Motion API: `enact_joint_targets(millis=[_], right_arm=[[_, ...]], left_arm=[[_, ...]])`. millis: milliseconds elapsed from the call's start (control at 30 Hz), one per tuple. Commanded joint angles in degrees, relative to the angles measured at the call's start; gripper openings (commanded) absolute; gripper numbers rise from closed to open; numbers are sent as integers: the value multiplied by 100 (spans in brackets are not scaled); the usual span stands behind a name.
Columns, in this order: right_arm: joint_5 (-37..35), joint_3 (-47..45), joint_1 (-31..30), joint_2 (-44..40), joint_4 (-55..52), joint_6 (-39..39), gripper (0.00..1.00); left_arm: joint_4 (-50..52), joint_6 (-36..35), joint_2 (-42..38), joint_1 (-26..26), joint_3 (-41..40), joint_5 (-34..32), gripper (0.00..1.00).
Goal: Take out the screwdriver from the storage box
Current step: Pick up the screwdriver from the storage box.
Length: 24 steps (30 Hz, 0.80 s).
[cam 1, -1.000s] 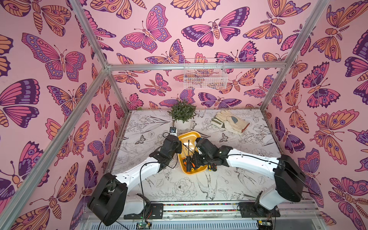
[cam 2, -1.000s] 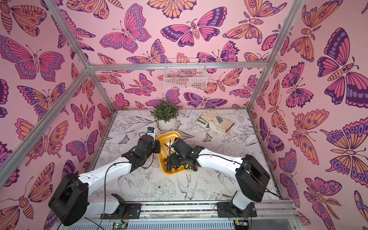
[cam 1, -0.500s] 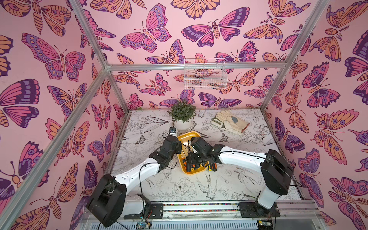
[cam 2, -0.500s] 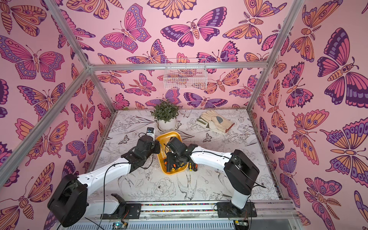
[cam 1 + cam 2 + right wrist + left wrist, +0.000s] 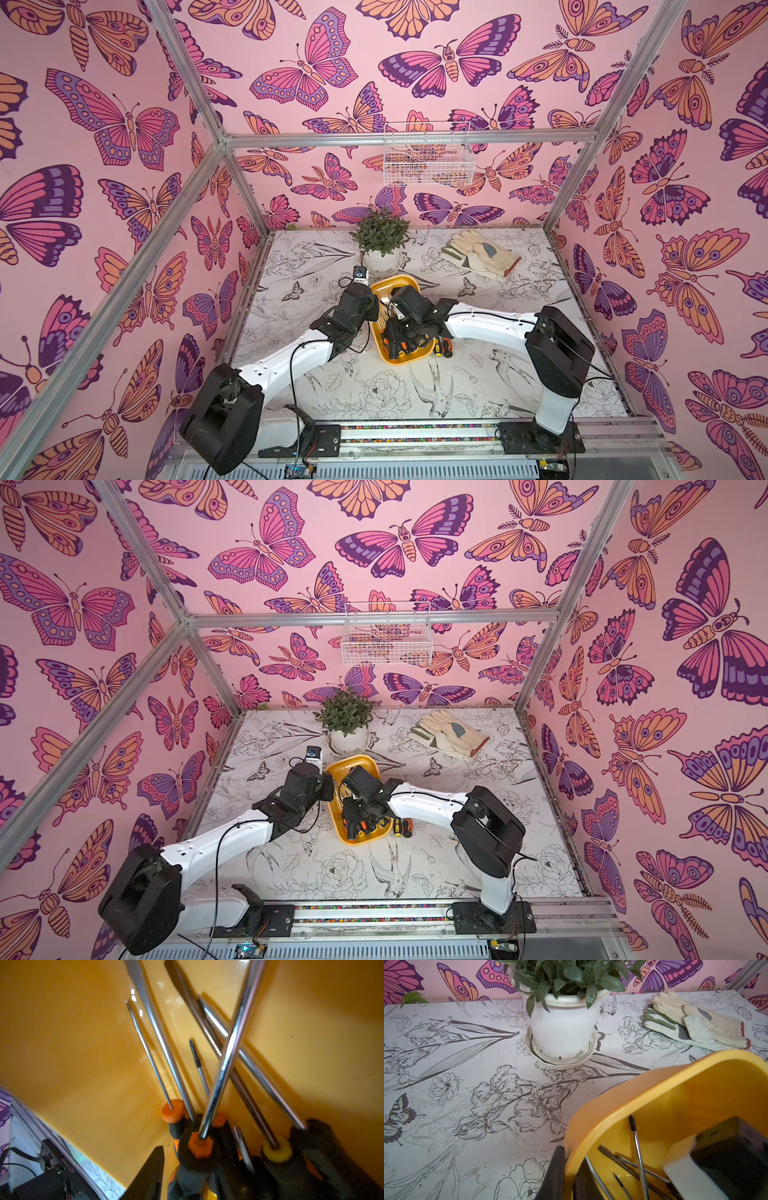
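Screwdriver [image 5: 222,1068]: black handle with orange collar, inside the storage box [image 5: 395,286] at the end nearest the robot's base, its shaft tilted across the other screwdrivers [image 5: 145,1043].
Right gripper [image 5: 191,1157]: open, closing on that handle.
Left gripper [image 5: 569,1174]: clamped on the box's rim, one finger outside and one inside.
Beside the box: two loose screwdrivers [image 5: 442,348] on the table.
Behind: potted plant [image 5: 380,241], gloves [image 5: 480,253].

One plant [image 5: 380,233] in a white pot [image 5: 380,261] on a saucer [image 5: 560,1062], one pair of pale gloves [image 5: 482,254] nearby, one wire basket [image 5: 428,166] on the back wall [image 5: 291,174].
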<state>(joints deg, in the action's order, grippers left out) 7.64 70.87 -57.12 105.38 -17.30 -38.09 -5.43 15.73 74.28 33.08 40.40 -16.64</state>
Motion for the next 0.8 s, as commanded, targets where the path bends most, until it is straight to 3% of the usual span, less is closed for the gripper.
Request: enact_joint_targets(millis=[0,767], right_arm=[[0,103,50,177,-37,29,43],[66,-135,193,280,106,-32,21]], left_arm=[[252,-165,-35,28,-94,-6,0],[274,-137,-77,32,-152,-14,0]])
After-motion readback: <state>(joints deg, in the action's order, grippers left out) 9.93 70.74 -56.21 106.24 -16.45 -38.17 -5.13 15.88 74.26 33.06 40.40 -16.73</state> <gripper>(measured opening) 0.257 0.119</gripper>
